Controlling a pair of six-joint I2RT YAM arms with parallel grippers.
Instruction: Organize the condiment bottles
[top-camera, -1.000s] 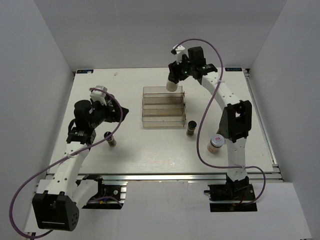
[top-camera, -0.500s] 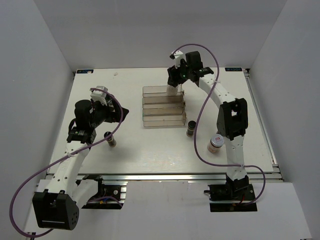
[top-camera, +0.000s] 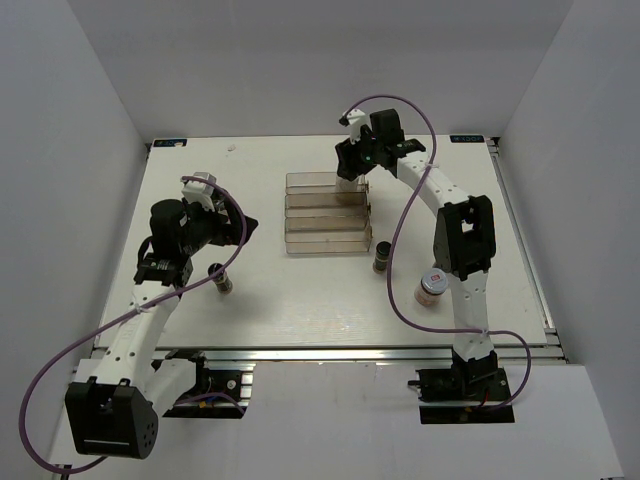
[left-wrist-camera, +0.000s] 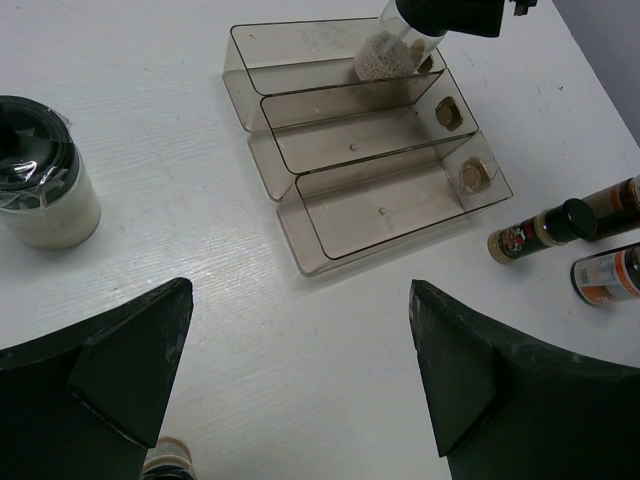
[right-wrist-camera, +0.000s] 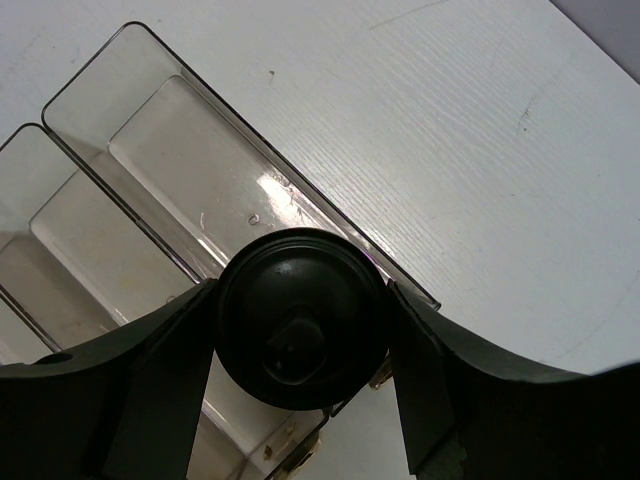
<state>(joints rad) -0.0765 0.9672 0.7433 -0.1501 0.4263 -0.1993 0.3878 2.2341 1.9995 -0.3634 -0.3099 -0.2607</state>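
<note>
Condiment bottle (left-wrist-camera: 392, 55): pale, black cap | right claw (right-wrist-camera: 300, 325) gripping it | left claw (left-wrist-camera: 300, 375) spread wide

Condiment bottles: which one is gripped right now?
The pale granule-filled jar with the black cap, clamped in the right gripper at the rack's rear tier. The other bottles sit ungripped on the table.

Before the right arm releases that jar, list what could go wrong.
1. The right gripper holds the pale jar at the right end of the top tier of the rack, its cap overlapping the rim in the wrist view; released there, it might catch the wall and tip.
2. The open left gripper hangs well above a small jar; a sideways move lower down could knock it over.
</note>
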